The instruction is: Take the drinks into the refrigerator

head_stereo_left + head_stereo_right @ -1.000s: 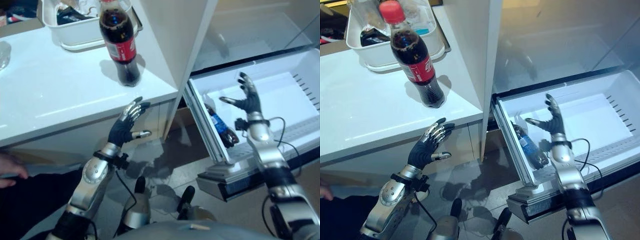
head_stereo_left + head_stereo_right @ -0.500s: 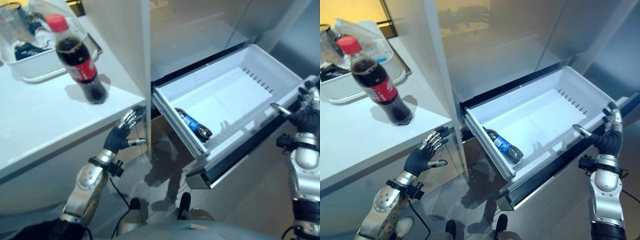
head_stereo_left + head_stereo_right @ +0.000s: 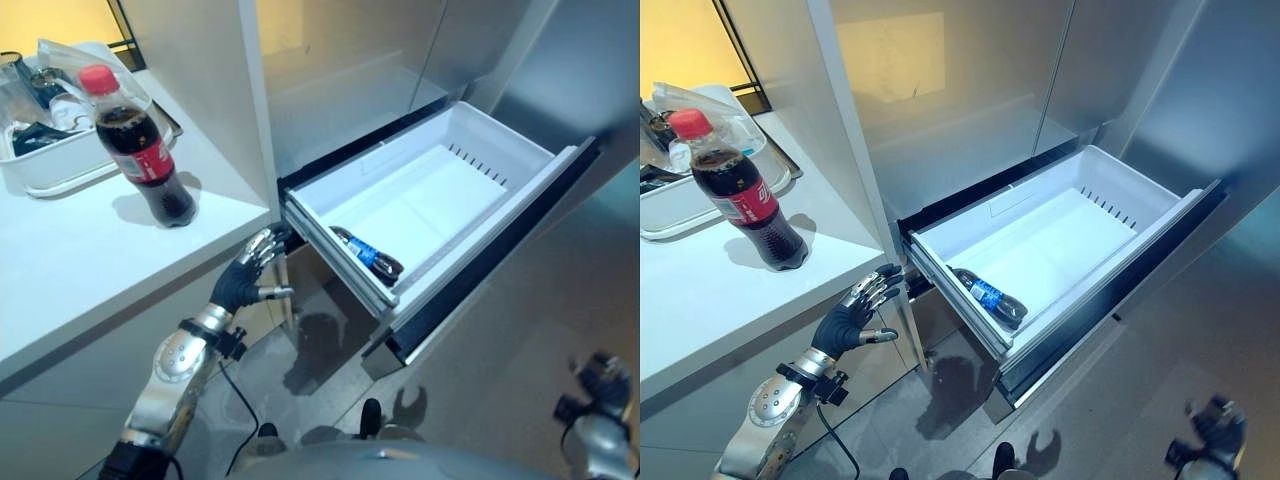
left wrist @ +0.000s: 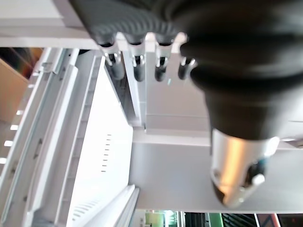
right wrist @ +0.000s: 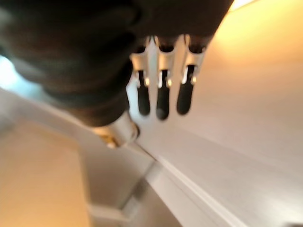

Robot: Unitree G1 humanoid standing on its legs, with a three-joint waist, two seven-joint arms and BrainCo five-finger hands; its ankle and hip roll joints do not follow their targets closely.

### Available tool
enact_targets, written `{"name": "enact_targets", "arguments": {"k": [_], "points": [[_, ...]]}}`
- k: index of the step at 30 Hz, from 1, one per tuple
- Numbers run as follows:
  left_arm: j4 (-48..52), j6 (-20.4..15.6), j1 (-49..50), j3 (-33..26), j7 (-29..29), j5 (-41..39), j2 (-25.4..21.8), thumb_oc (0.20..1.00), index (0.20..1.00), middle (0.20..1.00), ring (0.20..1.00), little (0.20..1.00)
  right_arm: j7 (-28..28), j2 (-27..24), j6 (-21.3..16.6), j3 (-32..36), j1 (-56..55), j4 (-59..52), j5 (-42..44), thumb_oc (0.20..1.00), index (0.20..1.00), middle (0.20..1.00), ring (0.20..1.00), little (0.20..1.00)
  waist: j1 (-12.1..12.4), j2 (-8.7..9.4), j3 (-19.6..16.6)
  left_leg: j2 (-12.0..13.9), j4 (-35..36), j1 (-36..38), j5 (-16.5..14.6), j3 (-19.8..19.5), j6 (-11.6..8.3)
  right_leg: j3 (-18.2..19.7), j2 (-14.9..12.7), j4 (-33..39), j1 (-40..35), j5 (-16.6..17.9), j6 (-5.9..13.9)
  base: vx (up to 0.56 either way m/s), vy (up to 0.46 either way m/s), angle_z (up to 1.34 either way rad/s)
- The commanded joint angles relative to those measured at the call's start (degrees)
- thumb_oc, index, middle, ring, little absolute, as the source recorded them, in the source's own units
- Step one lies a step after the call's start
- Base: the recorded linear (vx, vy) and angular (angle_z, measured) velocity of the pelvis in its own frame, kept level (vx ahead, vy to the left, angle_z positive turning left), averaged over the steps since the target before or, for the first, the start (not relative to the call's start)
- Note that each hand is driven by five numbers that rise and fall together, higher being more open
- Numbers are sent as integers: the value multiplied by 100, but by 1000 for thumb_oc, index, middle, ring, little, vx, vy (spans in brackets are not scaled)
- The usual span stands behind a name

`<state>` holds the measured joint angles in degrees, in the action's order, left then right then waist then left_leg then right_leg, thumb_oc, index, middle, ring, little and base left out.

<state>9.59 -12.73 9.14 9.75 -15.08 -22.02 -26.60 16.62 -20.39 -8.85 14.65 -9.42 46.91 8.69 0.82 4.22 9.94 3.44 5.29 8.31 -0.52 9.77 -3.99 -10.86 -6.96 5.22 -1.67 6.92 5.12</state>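
We see cola bottle (image 3: 140, 150), red cap, red label, upright near counter (image 3: 70, 270) front edge, just before white tray (image 3: 50, 165). Blue-label bottle (image 3: 368, 255) lies at front corner of open fridge drawer (image 3: 470, 150); rest of drawer bare. Left hand (image 3: 245, 280) below counter edge, fingers straight, empty. Right hand (image 3: 1210, 430) low over floor, fingers partly closed, empty.

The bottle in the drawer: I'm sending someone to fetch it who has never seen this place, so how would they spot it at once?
Find the white refrigerator drawer pulled out beside the white counter. Lying flat along its front left corner is the small dark bottle with a blue label, alone in the drawer. The other drink, the cola bottle with a red cap and label, stands upright on the counter.
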Motion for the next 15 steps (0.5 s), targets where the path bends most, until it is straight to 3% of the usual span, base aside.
{"name": "enact_targets", "arguments": {"k": [1,5,7,9,10,15], "points": [[541,-319,-152,-102,-14,-53,-43,1000,1000,1000,1000,1000,-380,-187,-52,-787,1168,394,-595,200,200,200,200,200,293,-33,111,-373,-29,-113,-404,-252,465,-198,188,-479,-48,-334,130,0,0,0],[598,-330,-185,-23,94,-36,-19,1000,1000,1000,1000,1000,-509,-167,-15,-1420,1761,290,-842,200,200,200,200,200,450,-10,182,-389,-29,-160,-363,-327,467,-295,150,-470,-56,-318,130,-4,-3,5],[631,-341,-230,126,207,-28,-1,1000,1000,1000,1000,1000,-498,-185,24,-1814,2350,248,-1008,200,200,200,200,200,654,-11,235,-408,-29,-256,-309,-428,477,-416,97,-470,-38,-313,136,-6,4,19],[633,-338,-238,118,210,-27,1,1000,1000,1000,1000,1000,-496,-185,20,-1820,2375,266,-1005,200,200,200,200,200,639,-10,240,-410,-29,-264,-306,-438,477,-426,94,-473,-34,-315,137,-25,5,30],[718,-375,-340,274,292,-1,-57,1000,1000,1000,1000,1000,-400,-296,50,-2217,3130,282,-1207,200,200,200,200,200,868,-33,343,-441,-29,-432,-210,-566,484,-545,48,-495,35,-303,135,-43,8,28],[735,-382,-405,398,446,-53,-81,1000,1000,1000,1000,1000,-374,-516,62,-2759,4119,29,-1502,200,200,200,200,200,1089,-78,506,-477,-29,-742,-52,-723,488,-706,-9,-517,245,-265,133,-68,23,30]]}}
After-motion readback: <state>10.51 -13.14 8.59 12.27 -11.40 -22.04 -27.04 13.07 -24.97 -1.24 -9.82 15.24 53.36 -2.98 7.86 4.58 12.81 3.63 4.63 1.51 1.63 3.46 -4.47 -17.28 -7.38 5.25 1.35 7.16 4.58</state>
